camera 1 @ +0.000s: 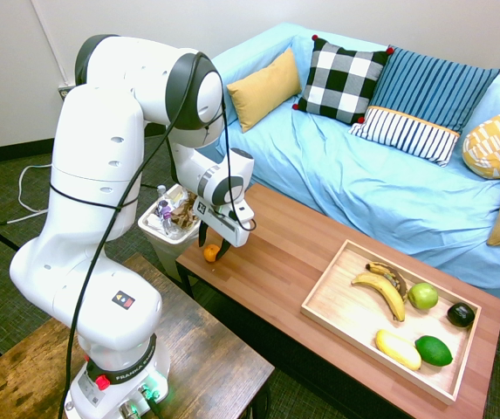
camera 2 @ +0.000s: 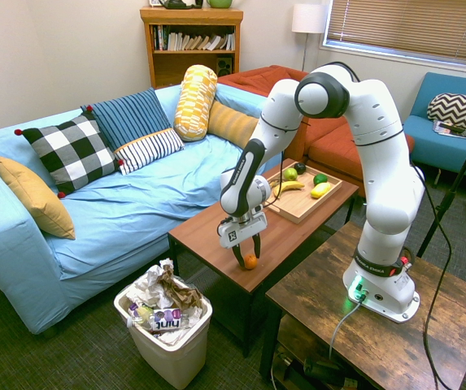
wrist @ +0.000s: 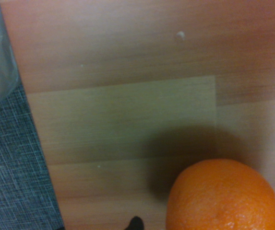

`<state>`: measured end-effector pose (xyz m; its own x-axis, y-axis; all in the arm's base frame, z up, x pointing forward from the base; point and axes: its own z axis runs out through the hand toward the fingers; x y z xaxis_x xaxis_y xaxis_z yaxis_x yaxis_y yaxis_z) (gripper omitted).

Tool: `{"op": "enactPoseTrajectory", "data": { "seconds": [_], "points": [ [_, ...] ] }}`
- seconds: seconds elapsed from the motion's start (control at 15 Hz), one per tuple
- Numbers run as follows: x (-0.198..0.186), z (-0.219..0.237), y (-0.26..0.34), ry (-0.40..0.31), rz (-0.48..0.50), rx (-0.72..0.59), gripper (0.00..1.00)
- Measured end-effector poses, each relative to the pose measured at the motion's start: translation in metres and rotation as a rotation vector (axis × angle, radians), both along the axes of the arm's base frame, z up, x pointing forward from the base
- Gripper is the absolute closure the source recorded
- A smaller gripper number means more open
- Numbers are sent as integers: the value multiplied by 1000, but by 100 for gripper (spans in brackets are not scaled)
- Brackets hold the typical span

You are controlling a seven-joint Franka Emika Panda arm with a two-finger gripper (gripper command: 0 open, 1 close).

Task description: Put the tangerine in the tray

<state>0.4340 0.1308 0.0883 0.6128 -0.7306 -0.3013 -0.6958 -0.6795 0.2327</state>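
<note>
Tangerine [camera 1: 211, 253], small, round, bright orange, sits on the brown wood-plank coffee table [camera 1: 263, 229], nr its end, btwn the fingertips of the white two-finger gripper [camera 2: 250, 261] w/ dark fingers. Gripper's released: fingers spread & pointing down around the fruit, no clench on it. Wrist view has the fruit's dimpled orange skin close up, partly cut off by the frame, w/ a soft shadow on the planks next to it.

Just past that table end, nr the gripper & down on the floor, is a white plastic wastebasket [camera 2: 164, 337] full of crumpled paper, brown paper & a clear bottle w/ purple label [camera 2: 166, 318].

Well apart from the gripper, toward the table's other end: large shallow rectangular tray [camera 1: 389, 319], pale light wood, low raised rim. In it, side nearer the gripper, a yellow banana [camera 1: 380, 292] w/ a browner banana [camera 1: 393, 276] beside it; farther off, a round green apple [camera 1: 422, 296] & dark avocado [camera 1: 461, 315]; also a yellow lemon [camera 1: 397, 348] right by a green lime [camera 1: 434, 351].

Alongside the table, across from the arm's base, a light-blue draped sofa [camera 1: 354, 179] w/ assorted cushions, incl. a black-and-white checked one [camera 1: 341, 80].
</note>
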Motion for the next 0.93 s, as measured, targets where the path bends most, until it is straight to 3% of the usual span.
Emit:
{"op": "enactPoseTrajectory", "data": {
  "seconds": [0.4, 0.67, 0.93],
  "points": [
    [4, 2, -4, -10, 0, 0, 100],
    [38, 46, -26, -122, -45, -19, 100],
    [83, 88, -81, -265, -172, -84, 100]
  ]
}}
